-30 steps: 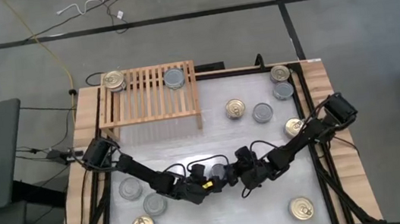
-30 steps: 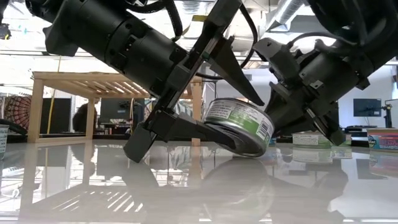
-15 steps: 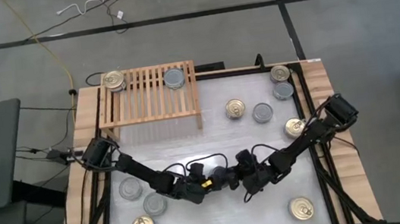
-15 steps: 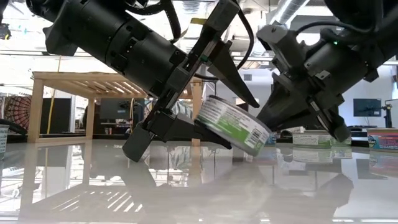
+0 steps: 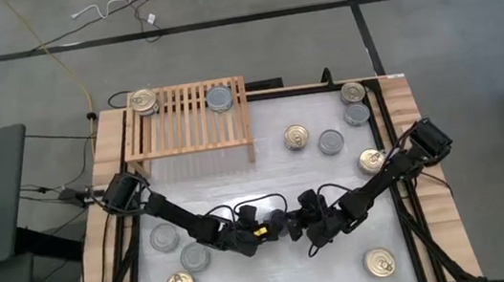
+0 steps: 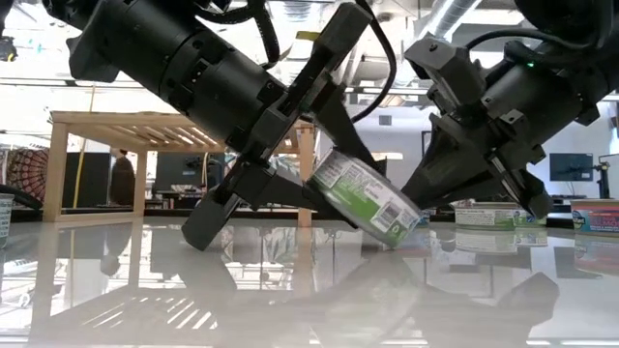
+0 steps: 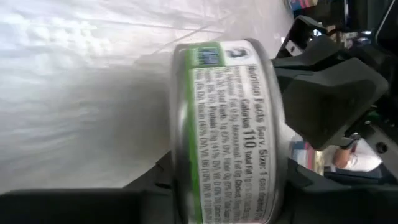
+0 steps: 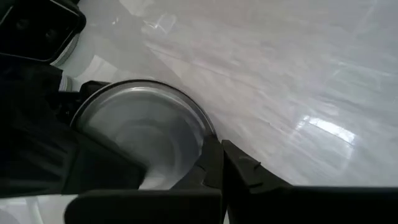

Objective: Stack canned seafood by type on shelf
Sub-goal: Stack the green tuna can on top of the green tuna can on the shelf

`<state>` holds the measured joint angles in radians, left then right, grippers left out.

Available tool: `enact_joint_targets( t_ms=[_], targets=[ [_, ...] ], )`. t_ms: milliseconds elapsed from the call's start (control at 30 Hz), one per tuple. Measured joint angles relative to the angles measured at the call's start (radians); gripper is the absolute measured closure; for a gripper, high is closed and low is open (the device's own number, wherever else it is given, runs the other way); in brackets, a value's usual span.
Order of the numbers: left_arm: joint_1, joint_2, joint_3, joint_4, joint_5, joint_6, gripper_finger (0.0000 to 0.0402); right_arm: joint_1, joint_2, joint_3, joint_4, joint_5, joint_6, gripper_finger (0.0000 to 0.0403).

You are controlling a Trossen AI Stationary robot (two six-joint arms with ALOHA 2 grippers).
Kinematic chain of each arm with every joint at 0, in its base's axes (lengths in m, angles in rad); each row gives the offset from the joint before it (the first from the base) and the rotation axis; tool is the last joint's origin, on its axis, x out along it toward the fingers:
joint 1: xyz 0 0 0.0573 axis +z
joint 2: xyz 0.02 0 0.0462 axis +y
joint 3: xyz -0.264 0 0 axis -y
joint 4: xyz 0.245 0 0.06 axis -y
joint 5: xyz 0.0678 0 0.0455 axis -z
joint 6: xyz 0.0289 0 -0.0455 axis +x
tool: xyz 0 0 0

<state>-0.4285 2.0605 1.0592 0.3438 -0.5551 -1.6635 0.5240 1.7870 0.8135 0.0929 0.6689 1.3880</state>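
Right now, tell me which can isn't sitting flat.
The green-labelled can between the two grippers at the table's middle front. It is tilted on its edge, the left gripper closing around it; every other can rests flat on the table or shelf.

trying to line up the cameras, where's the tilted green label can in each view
high view: can low center, between both claws.
low view: can center, tilted, lower edge at the table.
left wrist view: can fills the middle.
right wrist view: silver end, left of center.
shared landmark: right claw against the can.
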Motion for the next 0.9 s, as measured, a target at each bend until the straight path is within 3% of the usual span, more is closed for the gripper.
enact_joint_targets(
  t_ms=[167, 433, 733, 800, 900],
  targets=[
    [0.001, 0.000, 0.000, 0.002, 0.004, 0.049, 0.0278, 0.005, -0.013, 0.000, -0.022, -0.011, -0.025, 0.0368],
    [0.001, -0.001, 0.000, 0.012, 0.028, 0.100, 0.0278, 0.055, -0.136, 0.000, -0.237, 0.010, 0.000, 0.0330],
    [0.001, -0.001, 0.000, 0.023, 0.103, 0.261, 0.0278, 0.248, -0.211, 0.000, -0.454, -0.054, 0.068, 0.0324],
    [0.003, -0.001, -0.001, 0.043, 0.115, 0.264, 0.0278, 0.305, -0.211, 0.000, -0.461, -0.008, 0.102, 0.0326],
    [0.012, -0.001, -0.001, 0.099, 0.132, 0.290, 0.0277, 0.386, -0.211, 0.000, -0.460, 0.143, 0.133, 0.0326]
  ],
)
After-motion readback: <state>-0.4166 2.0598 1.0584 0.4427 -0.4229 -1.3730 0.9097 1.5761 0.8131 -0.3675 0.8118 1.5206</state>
